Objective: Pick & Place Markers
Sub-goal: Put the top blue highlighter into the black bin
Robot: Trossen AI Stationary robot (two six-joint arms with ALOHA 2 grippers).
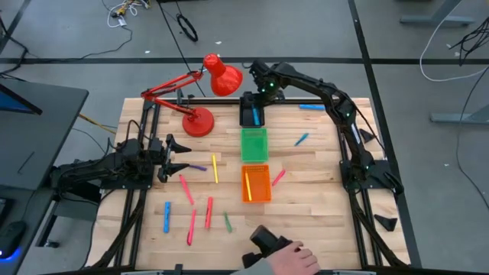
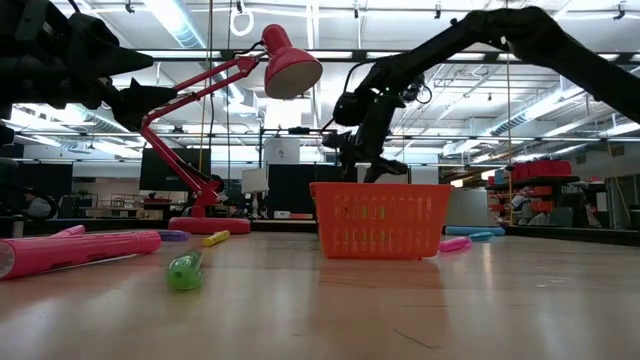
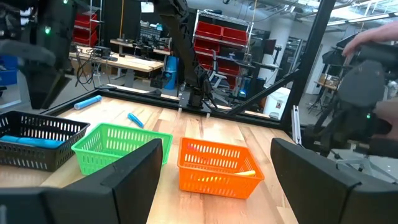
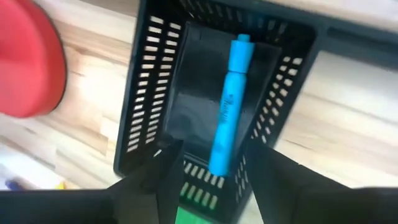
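Progress looks early. One light-blue marker [image 4: 230, 106] lies inside the black slotted plastic basket [image 1: 251, 114] at the high view's upper centre, and the right gripper [image 4: 211, 165] hovers directly above it, fingers spread and empty. A yellow marker [image 1: 247, 186] sits in the orange basket [image 1: 257, 184]; the green basket [image 1: 254, 143] appears bare. Most markers lie loose on the wooden worktop [image 1: 321, 198], lower left, with two blue ones [image 1: 302, 139] upper right. The left gripper [image 1: 177, 153] waits at the left, fingers wide.
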